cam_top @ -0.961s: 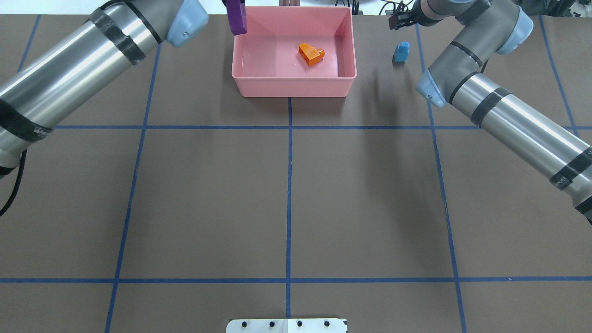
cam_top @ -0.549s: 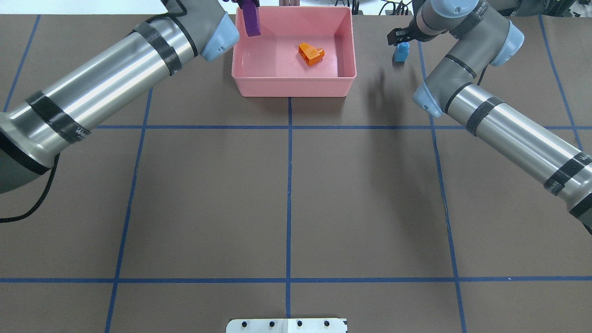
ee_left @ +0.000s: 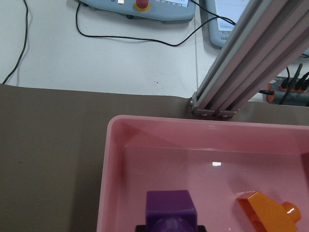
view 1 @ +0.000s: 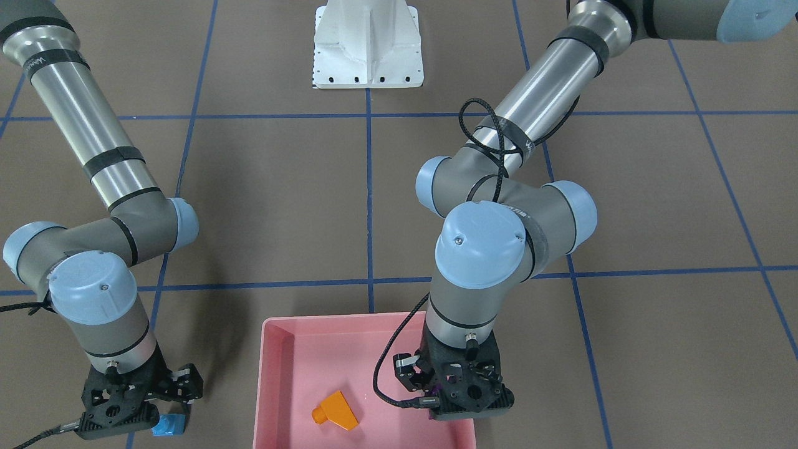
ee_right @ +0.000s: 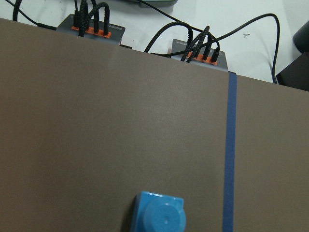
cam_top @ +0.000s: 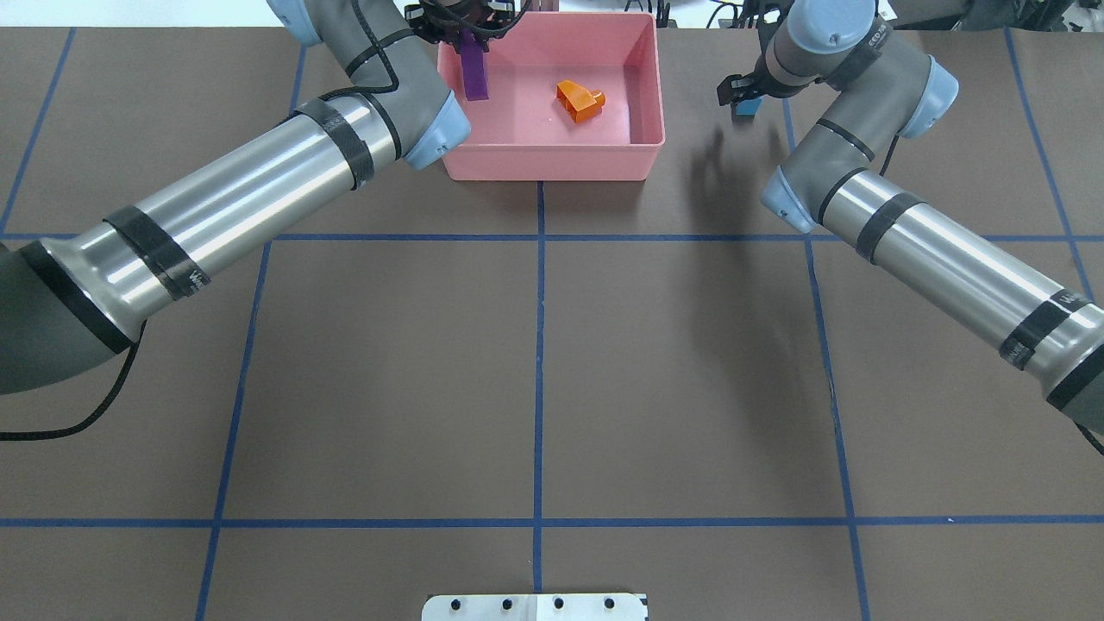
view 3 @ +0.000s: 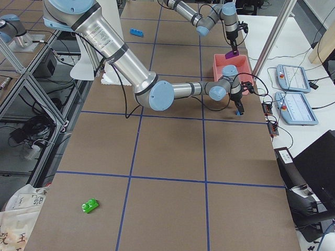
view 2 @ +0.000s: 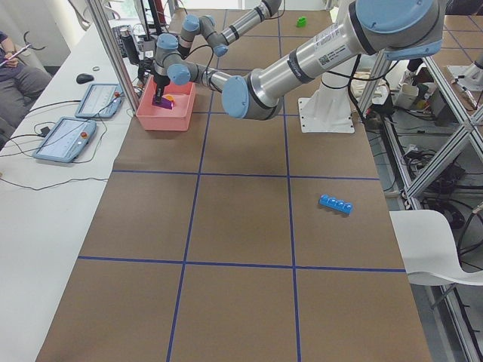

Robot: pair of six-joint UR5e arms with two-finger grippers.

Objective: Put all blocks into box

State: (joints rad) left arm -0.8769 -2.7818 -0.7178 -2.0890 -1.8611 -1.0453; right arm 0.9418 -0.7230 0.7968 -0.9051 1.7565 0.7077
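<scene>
Pink box (cam_top: 552, 168) holds orange block (cam_top: 580, 100); left gripper (cam_top: 467, 38) pinches purple block (cam_top: 475, 78), right gripper (cam_top: 743, 93) spread over light-blue block (cam_top: 749, 106).

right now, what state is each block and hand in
purple block, held flat over the box
left hand, shut on purple block
orange block, lying in the box
light-blue block, on table under right hand
right hand, open
long blue block, loose on table
green block, loose on table

The pink box (cam_top: 552, 164) is smooth, glossy plastic. The orange block (cam_top: 580, 100), purple block (ee_left: 171, 205) and light-blue block (ee_right: 159, 218) are shiny plastic too. The table (cam_top: 535, 362) looks matt brown, paper-like. The left arm (cam_top: 233, 194) has a brushed-metal tube.
</scene>
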